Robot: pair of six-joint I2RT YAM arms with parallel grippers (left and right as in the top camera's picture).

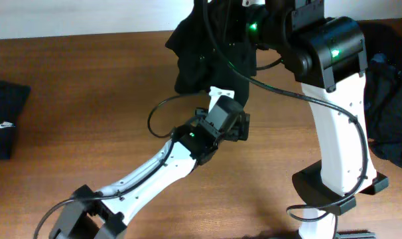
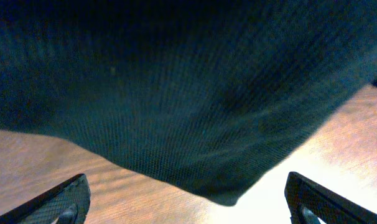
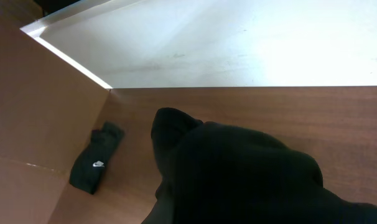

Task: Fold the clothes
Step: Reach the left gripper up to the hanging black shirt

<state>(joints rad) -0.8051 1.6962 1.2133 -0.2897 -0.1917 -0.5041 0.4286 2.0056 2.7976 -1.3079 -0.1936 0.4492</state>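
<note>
The right arm (image 1: 334, 133) hoists a black garment (image 1: 207, 46) off the wooden table (image 1: 88, 79) at the far edge of the workspace, while the left gripper (image 2: 187, 182) comes in low from the near side toward the hanging hem. The right gripper is closed and buried in the bunched fabric (its fingers show in no view), and since the cloth hangs from that end of the arm, it is judged to be pinching the garment near the top. The lift seems meant to let the fabric drop under its own weight, so that an edge or corner hangs free for the other hand. The left gripper's 2 fingers (image 2: 70, 199) are spread wide and hold nothing; in the left wrist view the garment's lowest point dangles between them and just ahead, above the table. The garment itself looks limp and crumpled, a dark knit with a fine ribbed weave, gathered into deep folds with no sleeve or collar that can be told apart. At the table's left edge lies 1 folded black garment (image 1: 2, 129) with a small white logo (image 1: 6, 124), flat and well apart from the arms, probably already done. A loose heap of dark clothes (image 1: 393, 113) sits at the right edge, apparently waiting its turn. The fold on the lifted piece is judged not yet begun, as it must first be spread flat.
</note>
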